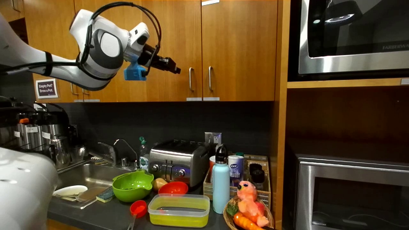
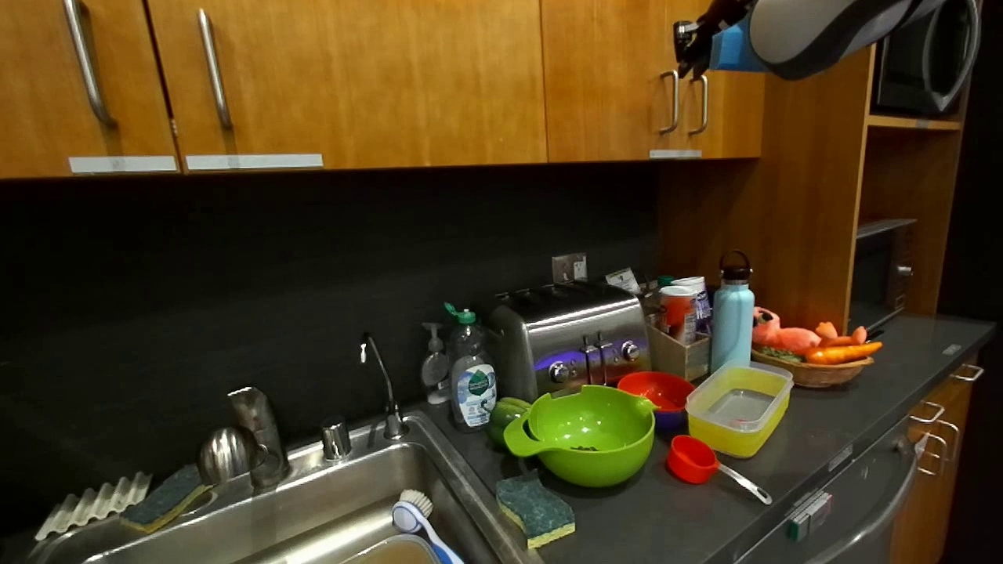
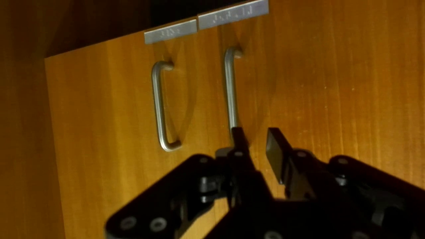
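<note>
Upper cabinet doors [image 1: 239,48] are seen shut, no gap at the seam. Arm [image 1: 110,44] is raised level with them. Toaster [image 1: 174,161] and green bowl [image 1: 132,188] are set well below, not touched. Gripper [image 3: 255,132] is pointed at the door face; jaws are parted by a narrow gap, nothing held between. Nearer handle [image 3: 230,89] is mounted low on its door beside the seam, partly covered by one finger [image 3: 239,142] in the wrist view; in an exterior view it is seen just clear of the fingertips. Farther handle [image 3: 159,106] is left free across the seam. Progress, as judged: gripper is placed near the handles; contact and grip are not yet made, no door is opened.
</note>
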Controlling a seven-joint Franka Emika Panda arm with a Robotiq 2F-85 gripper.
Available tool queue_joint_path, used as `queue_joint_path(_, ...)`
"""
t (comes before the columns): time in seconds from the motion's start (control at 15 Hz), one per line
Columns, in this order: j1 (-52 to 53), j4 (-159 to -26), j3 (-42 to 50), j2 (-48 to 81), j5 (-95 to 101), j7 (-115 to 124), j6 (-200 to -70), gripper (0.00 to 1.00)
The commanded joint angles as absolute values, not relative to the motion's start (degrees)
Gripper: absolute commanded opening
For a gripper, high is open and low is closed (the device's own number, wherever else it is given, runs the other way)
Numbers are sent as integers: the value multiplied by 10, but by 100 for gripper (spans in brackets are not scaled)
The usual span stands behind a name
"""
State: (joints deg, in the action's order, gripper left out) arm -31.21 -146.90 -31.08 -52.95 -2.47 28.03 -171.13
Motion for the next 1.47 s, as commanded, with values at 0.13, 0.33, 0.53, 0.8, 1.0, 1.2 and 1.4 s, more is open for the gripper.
queue_joint_path(0.13, -262, -1488, -268, -517, -23, 266, -1704, 70)
queue_joint_path(0.33, -236, -1491, -242, -501, -24, 249, -1714, 91)
queue_joint_path(0.53, -197, -1489, -204, -477, -23, 218, -1733, 100)
queue_joint_path(0.8, -135, -1485, -146, -447, -28, 172, -1751, 100)
queue_joint_path(1.0, -92, -1481, -106, -432, -30, 143, -1757, 100)
queue_joint_path(1.2, -54, -1476, -71, -417, -32, 120, -1762, 100)
queue_joint_path(1.4, -21, -1467, -43, -401, -33, 99, -1764, 100)
